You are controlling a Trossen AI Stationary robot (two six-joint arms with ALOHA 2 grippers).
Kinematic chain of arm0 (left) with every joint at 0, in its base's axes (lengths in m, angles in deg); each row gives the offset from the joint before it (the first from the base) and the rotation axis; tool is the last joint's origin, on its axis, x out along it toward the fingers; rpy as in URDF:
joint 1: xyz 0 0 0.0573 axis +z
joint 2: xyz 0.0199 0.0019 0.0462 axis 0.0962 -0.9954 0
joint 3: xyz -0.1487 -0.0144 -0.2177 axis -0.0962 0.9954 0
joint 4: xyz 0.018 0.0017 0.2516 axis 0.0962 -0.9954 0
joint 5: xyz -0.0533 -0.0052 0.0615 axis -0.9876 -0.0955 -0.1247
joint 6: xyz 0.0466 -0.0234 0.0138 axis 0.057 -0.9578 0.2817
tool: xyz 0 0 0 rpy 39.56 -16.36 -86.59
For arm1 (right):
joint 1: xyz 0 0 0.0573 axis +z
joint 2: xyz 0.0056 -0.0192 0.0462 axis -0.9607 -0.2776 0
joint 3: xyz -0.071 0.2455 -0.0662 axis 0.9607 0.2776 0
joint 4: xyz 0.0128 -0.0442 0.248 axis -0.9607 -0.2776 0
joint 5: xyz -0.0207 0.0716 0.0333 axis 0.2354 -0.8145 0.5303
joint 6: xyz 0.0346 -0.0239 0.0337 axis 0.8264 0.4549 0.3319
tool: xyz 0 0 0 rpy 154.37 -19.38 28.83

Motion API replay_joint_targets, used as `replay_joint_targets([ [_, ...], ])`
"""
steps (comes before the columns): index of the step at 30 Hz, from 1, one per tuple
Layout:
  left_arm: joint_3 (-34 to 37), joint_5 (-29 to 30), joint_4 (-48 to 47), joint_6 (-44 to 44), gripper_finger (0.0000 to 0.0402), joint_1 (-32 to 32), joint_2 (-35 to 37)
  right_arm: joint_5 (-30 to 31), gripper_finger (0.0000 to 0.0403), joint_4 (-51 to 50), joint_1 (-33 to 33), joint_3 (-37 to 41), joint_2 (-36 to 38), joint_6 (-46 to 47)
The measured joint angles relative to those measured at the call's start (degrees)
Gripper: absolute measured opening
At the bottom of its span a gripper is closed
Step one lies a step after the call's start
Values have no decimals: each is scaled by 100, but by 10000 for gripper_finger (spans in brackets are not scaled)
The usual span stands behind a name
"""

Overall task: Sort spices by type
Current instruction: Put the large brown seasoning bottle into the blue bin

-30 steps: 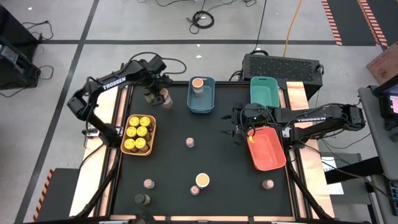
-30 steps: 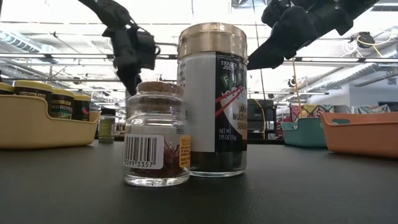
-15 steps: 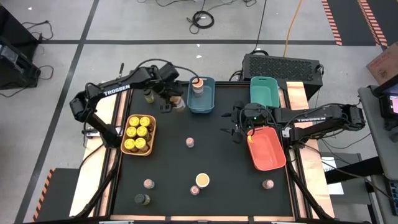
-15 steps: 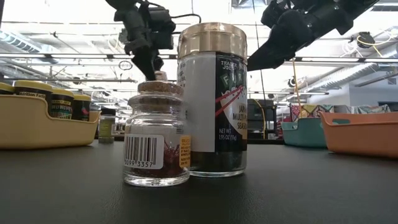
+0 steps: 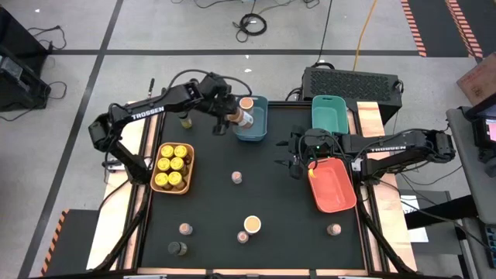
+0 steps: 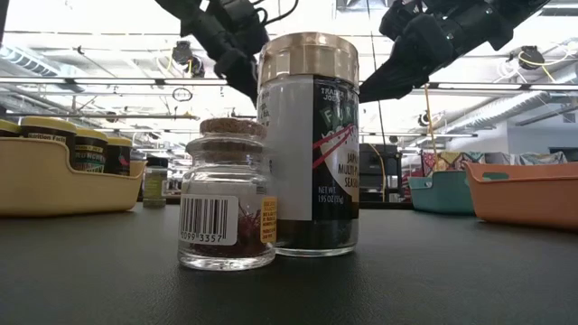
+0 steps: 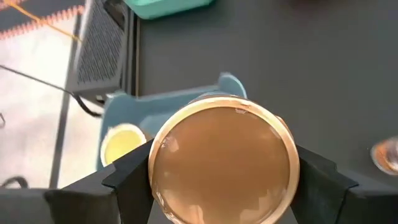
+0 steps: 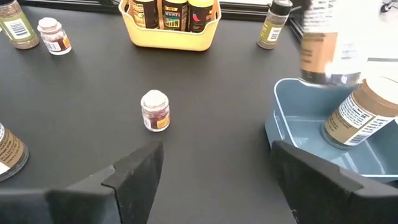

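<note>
The left gripper (image 5: 239,120) held 1 tan-lidded round spice jar (image 7: 222,163) between its fingers, raised over the blue rectangular plastic bin's (image 5: 253,133) left rim near the tabletop's far edge; the right gripper (image 5: 288,164) hung open.

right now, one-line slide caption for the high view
Left gripper carries a tan-topped jar over the blue bin's edge; right gripper waits open.

The left gripper (image 5: 236,120), clamped on a tan-topped jar (image 7: 222,163), swings from the table's far left area across to the blue bin (image 5: 260,133). The jar now hangs at the bin's left rim, just beside the jar already inside (image 5: 246,104). In the low view the left arm shifts rightward overhead.
</note>
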Motion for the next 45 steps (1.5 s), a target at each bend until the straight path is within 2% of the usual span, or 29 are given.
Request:
replay_joint_targets([
  [6, -2, -32, 589, 3, 288, 31, -448, 3, 293, 16, -48, 0, 0, -68],
  [14, -420, -81, 243, -18, 288, 31, -1089, 9, 293, -22, -90, 0, -2, 0],
  [23, -424, -29, 190, -168, 288, 39, -1587, 2, 293, -22, -90, 0, -2, 20],
  [33, -424, 426, 89, -168, 288, 50, -1603, 0, 293, 39, -85, 2, -2, 194],
  [45, -422, 445, -187, -172, 295, 20, -1603, 0, 293, 79, -85, 4, -2, 249],
])
